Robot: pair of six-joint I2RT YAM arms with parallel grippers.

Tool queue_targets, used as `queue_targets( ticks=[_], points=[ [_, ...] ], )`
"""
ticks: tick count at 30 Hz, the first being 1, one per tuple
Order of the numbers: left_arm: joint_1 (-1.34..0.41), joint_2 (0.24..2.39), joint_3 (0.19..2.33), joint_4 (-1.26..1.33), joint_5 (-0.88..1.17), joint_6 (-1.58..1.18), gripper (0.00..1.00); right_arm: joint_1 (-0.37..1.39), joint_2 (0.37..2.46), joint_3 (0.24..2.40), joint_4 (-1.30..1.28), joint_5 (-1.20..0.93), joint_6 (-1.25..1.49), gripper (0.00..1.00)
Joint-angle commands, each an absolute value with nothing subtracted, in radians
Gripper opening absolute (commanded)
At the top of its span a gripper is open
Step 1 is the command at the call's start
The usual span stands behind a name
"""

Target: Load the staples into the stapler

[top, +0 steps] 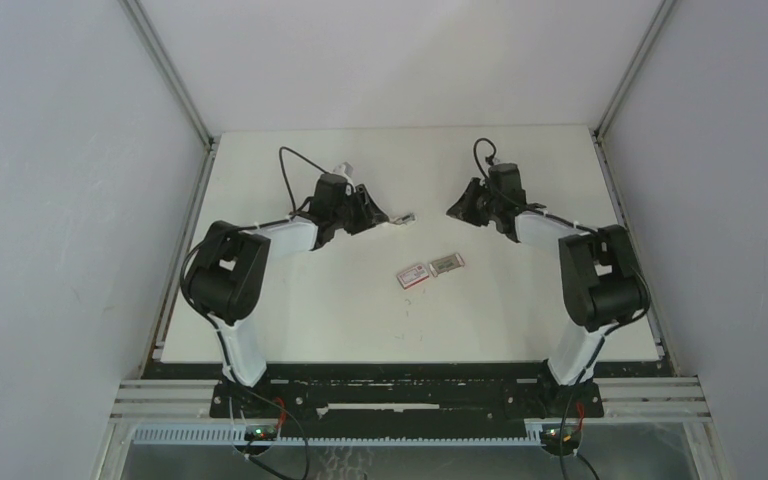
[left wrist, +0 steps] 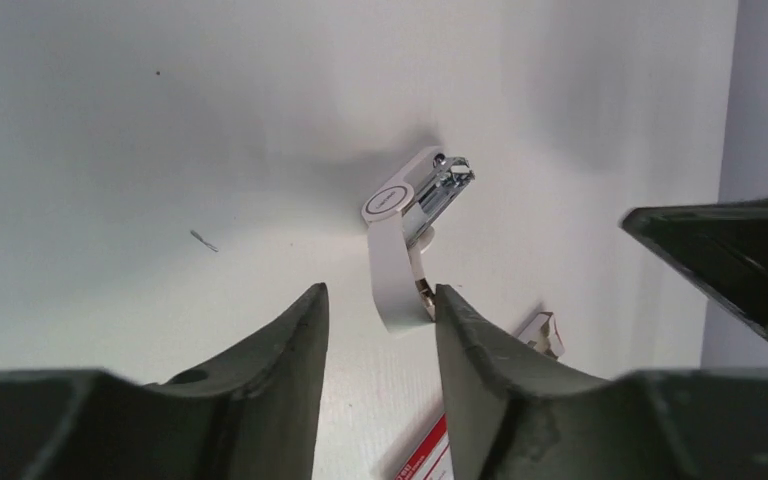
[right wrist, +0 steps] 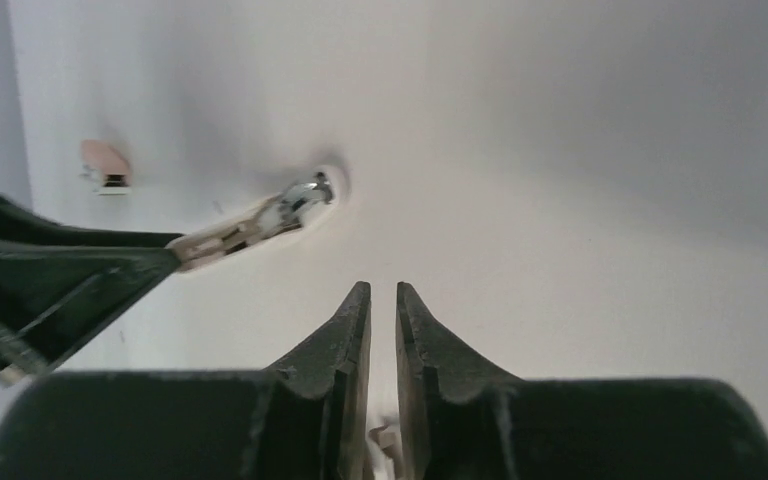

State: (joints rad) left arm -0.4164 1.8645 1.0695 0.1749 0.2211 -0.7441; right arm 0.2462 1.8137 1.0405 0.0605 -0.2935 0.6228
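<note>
Left tool (left wrist: 381, 291) astride end of white stapler (left wrist: 392, 200), hold unclear

We mark the left arm (top: 245, 262) folded at the elbow, forearm reaching inward, wrist tipped down. The left gripper (left wrist: 380, 298) has its jaws parted, a clear gap between the fingers (left wrist: 280, 360). The right arm (top: 590, 270) mirrors it, wrist angled inward. The right gripper (right wrist: 383, 292) jaws stand a thin slit apart. Grippers point tip toward tip, well apart.
</note>
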Motion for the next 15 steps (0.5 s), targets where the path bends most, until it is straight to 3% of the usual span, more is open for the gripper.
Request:
queue_targets(
  ticks=[1,6,8,12,15],
  points=[
    [-0.408,1.856,1.101,0.192,0.208,-0.749,0.55,0.242,1.680,1.025,0.051,-0.265,0.577,0.16],
    [-0.395,1.802,1.067,0.191,0.165,-0.729,0.70,0.227,1.576,0.994,0.028,-0.265,0.557,0.23],
    [-0.386,1.762,1.041,0.192,0.132,-0.719,0.73,0.219,1.521,0.980,0.017,-0.266,0.545,0.25],
    [-0.371,1.639,0.961,0.190,0.005,-0.692,0.75,0.204,1.414,0.930,0.006,-0.242,0.509,0.43],
    [-0.338,1.577,0.944,0.131,-0.075,-0.687,0.75,0.188,1.338,0.884,-0.001,-0.226,0.486,0.50]
  ],
)
